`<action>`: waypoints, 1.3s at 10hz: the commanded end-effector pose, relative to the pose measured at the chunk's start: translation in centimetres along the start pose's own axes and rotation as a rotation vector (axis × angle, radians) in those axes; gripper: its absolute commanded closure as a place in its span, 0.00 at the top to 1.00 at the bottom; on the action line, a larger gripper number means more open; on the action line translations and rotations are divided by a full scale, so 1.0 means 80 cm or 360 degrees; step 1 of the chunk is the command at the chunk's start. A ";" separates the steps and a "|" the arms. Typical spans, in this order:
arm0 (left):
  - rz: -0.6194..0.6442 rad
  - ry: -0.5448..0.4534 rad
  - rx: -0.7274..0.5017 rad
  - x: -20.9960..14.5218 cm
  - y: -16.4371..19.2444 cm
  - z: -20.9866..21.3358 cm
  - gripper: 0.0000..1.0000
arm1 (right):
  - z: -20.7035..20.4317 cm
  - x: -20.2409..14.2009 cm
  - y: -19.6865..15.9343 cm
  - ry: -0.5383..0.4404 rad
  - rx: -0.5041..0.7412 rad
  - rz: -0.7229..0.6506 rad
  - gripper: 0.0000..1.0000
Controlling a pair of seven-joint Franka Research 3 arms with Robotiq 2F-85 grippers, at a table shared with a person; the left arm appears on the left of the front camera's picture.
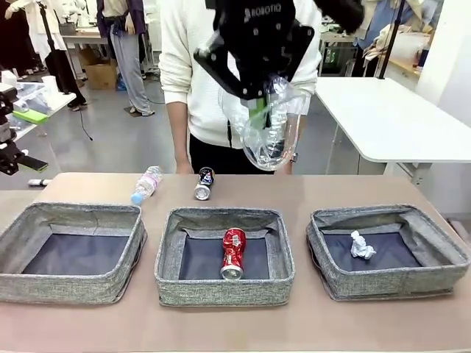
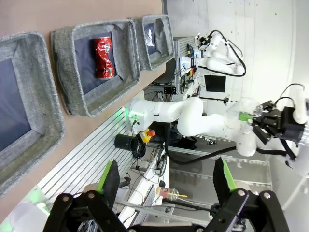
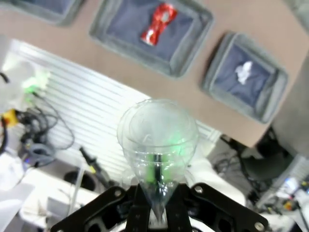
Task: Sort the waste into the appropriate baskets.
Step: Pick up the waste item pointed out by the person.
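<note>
2 green-padded fingers (image 2: 107,178) of the left claw (image 2: 165,176) stand spread wide with nothing between them (its wrist view looks along the basket row). 3 grey baskets sit in 1 row on the near part of the counter (image 1: 294,327). The left basket (image 1: 66,288) holds nothing visible. The middle basket (image 1: 221,290) holds 1 dented red can (image 1: 233,253) lying on its side. The right basket (image 1: 383,283) holds 1 crumpled paper ball (image 1: 361,246). Beyond the baskets, 1 dark can (image 1: 204,184) and 1 blue-capped bottle (image 1: 146,184) lie on the counter. The right claw (image 1: 257,107), raised well above the counter, pinches the clear plastic cup (image 1: 272,132). 1 person (image 1: 184,73) stands at the far edge.
</note>
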State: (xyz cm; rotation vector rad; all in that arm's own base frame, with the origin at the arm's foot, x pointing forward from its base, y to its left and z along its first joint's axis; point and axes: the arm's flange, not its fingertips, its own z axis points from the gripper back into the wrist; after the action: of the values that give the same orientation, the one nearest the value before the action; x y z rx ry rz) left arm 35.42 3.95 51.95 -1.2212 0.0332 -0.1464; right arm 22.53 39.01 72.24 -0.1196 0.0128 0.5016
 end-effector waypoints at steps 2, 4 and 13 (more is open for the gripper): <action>0.0002 0.0009 0.0006 -0.003 -0.002 0.001 1.00 | 0.064 0.022 0.015 0.0094 0.0090 -0.0070 0.03; 0.0002 0.0009 0.0006 -0.003 -0.002 0.001 1.00 | 0.083 0.023 0.014 0.0042 0.0165 -0.0068 0.03; 0.0002 0.0009 0.0006 -0.003 -0.002 0.001 1.00 | 0.069 0.040 0.018 0.0185 0.0364 -0.0793 0.03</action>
State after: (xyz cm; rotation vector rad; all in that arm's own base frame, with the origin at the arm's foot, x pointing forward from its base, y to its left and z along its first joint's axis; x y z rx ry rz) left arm 35.41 3.98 51.95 -1.2212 0.0328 -0.1457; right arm 24.89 41.34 77.20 0.0346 0.1472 0.1147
